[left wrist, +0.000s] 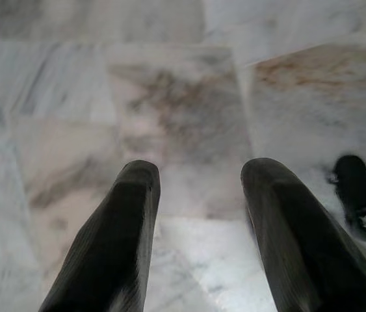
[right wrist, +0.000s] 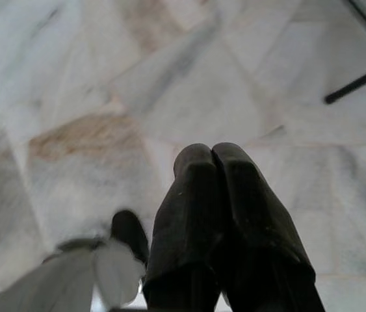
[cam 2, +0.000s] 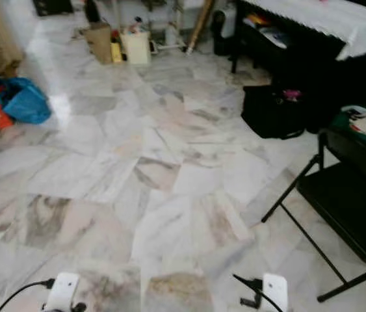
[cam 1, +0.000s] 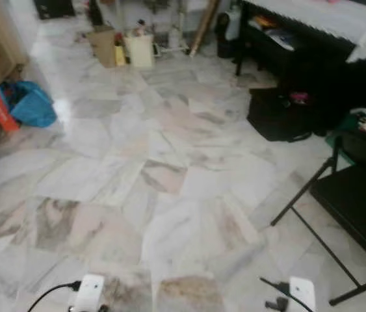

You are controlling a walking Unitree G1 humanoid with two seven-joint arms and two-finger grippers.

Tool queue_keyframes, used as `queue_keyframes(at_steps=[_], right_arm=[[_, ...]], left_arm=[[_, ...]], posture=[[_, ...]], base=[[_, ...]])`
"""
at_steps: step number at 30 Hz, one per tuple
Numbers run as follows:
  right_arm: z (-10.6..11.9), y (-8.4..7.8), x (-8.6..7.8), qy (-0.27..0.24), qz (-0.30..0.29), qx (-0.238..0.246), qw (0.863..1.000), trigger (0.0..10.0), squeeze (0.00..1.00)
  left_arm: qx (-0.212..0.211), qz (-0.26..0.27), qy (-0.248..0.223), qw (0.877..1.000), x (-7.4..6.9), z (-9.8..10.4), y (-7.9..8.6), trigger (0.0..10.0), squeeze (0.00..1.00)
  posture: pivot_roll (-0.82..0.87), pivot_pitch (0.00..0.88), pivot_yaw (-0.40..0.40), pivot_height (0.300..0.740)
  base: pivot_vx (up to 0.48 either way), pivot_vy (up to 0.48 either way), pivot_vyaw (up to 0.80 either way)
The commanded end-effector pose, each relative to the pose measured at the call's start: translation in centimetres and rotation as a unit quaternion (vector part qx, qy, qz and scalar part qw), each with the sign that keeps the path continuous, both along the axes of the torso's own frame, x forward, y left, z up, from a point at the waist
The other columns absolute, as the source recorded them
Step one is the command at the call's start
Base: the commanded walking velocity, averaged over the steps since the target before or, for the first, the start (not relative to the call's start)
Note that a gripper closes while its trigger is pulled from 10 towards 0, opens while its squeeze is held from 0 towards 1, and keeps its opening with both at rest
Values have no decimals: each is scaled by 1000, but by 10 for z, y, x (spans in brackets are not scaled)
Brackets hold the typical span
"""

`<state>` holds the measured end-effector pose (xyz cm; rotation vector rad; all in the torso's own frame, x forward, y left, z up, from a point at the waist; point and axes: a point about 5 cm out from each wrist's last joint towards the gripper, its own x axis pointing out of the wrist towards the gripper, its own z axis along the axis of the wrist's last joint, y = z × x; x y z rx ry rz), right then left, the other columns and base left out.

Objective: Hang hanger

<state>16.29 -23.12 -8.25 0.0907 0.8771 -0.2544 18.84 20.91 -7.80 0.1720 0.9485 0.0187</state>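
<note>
Your landmark is the folding chair point(cam 1: 355, 208). Far to its left lies a blue bag point(cam 1: 32, 104). Your left pincer point(left wrist: 196, 195) hangs over the marble floor point(cam 1: 169, 175), fingers apart; your right pincer point(right wrist: 212, 169), nearer the chair, is pressed together, gripping nothing. No writing is legible.

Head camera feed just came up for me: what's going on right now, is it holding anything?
Nothing is being handled. The robot faces an open stretch of marble floor, both arms hanging low. The left gripper points at the floor with its fingers spread and nothing between them; the right gripper has its fingers pressed together, holding nothing. A black folding chair stands to the right, a black bag beyond it, a blue bag far left.
</note>
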Motion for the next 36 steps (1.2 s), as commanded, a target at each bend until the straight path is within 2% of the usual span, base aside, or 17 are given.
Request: queue_keyframes(at_steps=[1, 13, 26, 36], right_arm=[[-2, 5, -2, 4, 0, 7, 1000, 10000, 0], [-1, 4, 0, 3, -1, 6, 1000, 10000, 0], [0, 2, 2, 1, -1, 4, 1000, 10000, 0], [0, 2, 2, 2, 3, 4, 1000, 10000, 0]], left_arm=[[7, 7, 9, 1000, -6, -2, 7, 10000, 0], [5, 7, 4, 1000, -3, -1, 5, 10000, 0], [17, -20, -2, 1000, 1, 2, 4, 10000, 0], [16, -15, -4, 1000, 1, 1, 4, 10000, 0]], posture=[[-138, 0, 42, 740], [-127, 0, 35, 740], [-122, 0, 27, 740], [-122, 0, 26, 740]], base=[[0, 0, -788], [0, 0, -788], [0, 0, -788], [0, -77, -788]])
